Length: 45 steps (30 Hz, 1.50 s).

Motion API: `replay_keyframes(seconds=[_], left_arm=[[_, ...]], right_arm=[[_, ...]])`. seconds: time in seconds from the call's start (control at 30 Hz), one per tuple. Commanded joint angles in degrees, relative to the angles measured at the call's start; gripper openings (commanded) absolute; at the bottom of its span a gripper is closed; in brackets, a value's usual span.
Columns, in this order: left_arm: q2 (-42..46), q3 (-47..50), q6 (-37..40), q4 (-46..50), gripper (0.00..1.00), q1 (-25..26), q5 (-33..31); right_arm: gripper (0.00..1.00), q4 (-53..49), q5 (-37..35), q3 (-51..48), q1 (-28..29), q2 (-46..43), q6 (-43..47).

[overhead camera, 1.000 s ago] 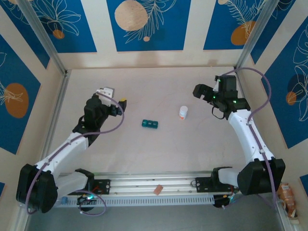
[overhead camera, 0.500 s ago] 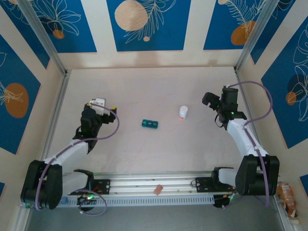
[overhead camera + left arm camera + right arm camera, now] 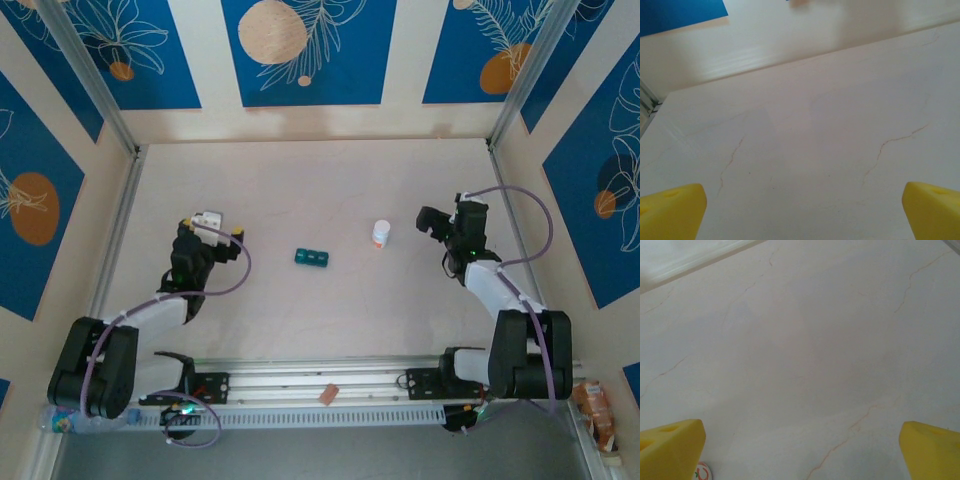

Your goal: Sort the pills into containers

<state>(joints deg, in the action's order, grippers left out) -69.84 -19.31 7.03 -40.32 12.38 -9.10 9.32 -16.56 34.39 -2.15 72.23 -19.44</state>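
Left claw (image 3: 228, 238) is spread wide and holds nothing. Right claw (image 3: 430, 220) is the same, wide and empty. Both arms sit folded low, the left near the worktop's (image 3: 300, 180) left edge, the right near its right edge. Judgement: parked posture, no pick committed.

Containers (image 3: 312, 258): teal strip of three joined cells, flat at about mid-worktop, between the claws and well apart from both. Probably placed so either arm can reach it. White bottle (image 3: 381, 234) with an orange-red band stands just right of the strip, nearer the right claw. It likely holds the pills, as none are seen loose.

Views: overhead gives the layout, but the fingers are too small there to judge the gap. The wrist cameras settle it: yellow fingertips (image 3: 670, 212) at opposite frame corners, bare cracked worktop between. The right wrist view also catches what is probably the white bottle (image 3: 702, 472) at its bottom edge.
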Motion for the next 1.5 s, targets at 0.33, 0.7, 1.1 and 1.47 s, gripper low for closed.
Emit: replay_keyframes(seconds=[0.33,0.7,1.1,1.47], left_arm=[[-10.71,1.20,0.58,-11.80,1.00,-3.54,3.35],[-19.69,0.41,-1.93,-18.35,1.00,-7.22,8.40],[-19.63,-0.39,-1.89,-16.40,1.00,-7.68,9.98],[-19.82,-2.45,-3.54,-12.56,1.00,-9.23,11.80]], right_arm=[[0.99,20.17,1.36,-6.04,5.32,7.43,10.03],[0.99,27.12,1.34,-11.58,3.95,3.94,9.21],[0.99,39.34,6.73,-14.04,0.52,10.55,9.33],[0.99,38.41,9.38,-11.18,1.95,15.15,12.41]])
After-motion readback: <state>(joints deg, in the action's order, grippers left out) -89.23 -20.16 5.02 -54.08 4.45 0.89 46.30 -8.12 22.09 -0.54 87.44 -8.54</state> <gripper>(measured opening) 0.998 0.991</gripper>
